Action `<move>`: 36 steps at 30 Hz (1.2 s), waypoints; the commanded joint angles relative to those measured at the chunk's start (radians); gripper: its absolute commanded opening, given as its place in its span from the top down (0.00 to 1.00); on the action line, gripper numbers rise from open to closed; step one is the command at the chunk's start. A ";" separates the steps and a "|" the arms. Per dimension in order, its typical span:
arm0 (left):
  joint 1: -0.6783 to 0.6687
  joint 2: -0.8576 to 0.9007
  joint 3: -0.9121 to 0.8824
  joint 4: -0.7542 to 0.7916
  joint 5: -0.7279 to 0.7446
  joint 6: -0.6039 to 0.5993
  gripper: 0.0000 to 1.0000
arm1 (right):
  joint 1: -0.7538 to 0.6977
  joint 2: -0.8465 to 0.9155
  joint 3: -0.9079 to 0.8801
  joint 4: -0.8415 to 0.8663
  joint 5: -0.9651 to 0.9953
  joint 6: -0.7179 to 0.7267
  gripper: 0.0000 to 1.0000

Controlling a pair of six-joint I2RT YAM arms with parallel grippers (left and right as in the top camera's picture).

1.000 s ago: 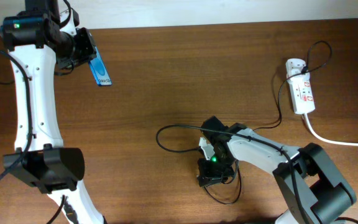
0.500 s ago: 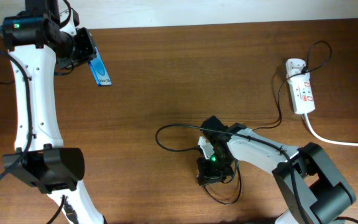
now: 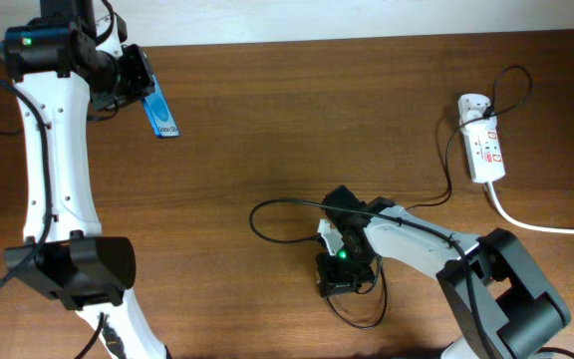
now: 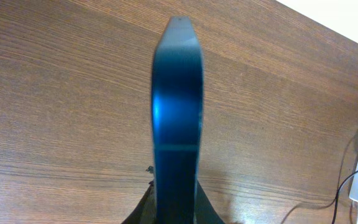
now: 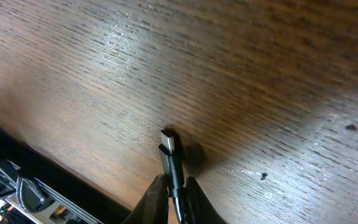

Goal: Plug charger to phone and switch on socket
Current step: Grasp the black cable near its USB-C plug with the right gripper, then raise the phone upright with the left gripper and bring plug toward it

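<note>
Left fingers (image 3: 136,75) at ten o'clock clamped on phone (image 3: 160,112), right fingers (image 5: 156,198) at six o'clock pinching charger (image 5: 171,158) tip, socket (image 3: 484,150) on desk (image 3: 267,130) at two o'clock

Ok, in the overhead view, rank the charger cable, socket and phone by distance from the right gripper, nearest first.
1. The charger cable, held in the right gripper itself.
2. The socket, back right.
3. The phone, far back left.
</note>
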 commanded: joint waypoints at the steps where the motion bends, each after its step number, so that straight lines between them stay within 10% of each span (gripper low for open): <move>1: 0.005 -0.037 0.012 0.007 0.009 -0.013 1.00 | -0.006 0.014 0.001 0.000 -0.006 -0.010 0.95; 6: 0.005 -0.037 0.012 0.042 0.134 0.011 1.00 | -0.020 0.011 0.053 -0.037 -0.009 -0.010 0.96; 13: 0.005 -0.037 0.012 0.140 0.829 0.197 1.00 | -0.174 -0.154 0.356 -0.092 -0.290 -0.177 0.96; 20: 0.005 -0.037 0.012 0.190 1.262 0.279 1.00 | -0.195 -0.182 0.377 0.248 -0.570 -0.086 0.96; 36: -0.026 -0.037 0.012 0.159 1.266 0.307 1.00 | -0.147 -0.182 0.377 0.774 -0.681 0.288 0.96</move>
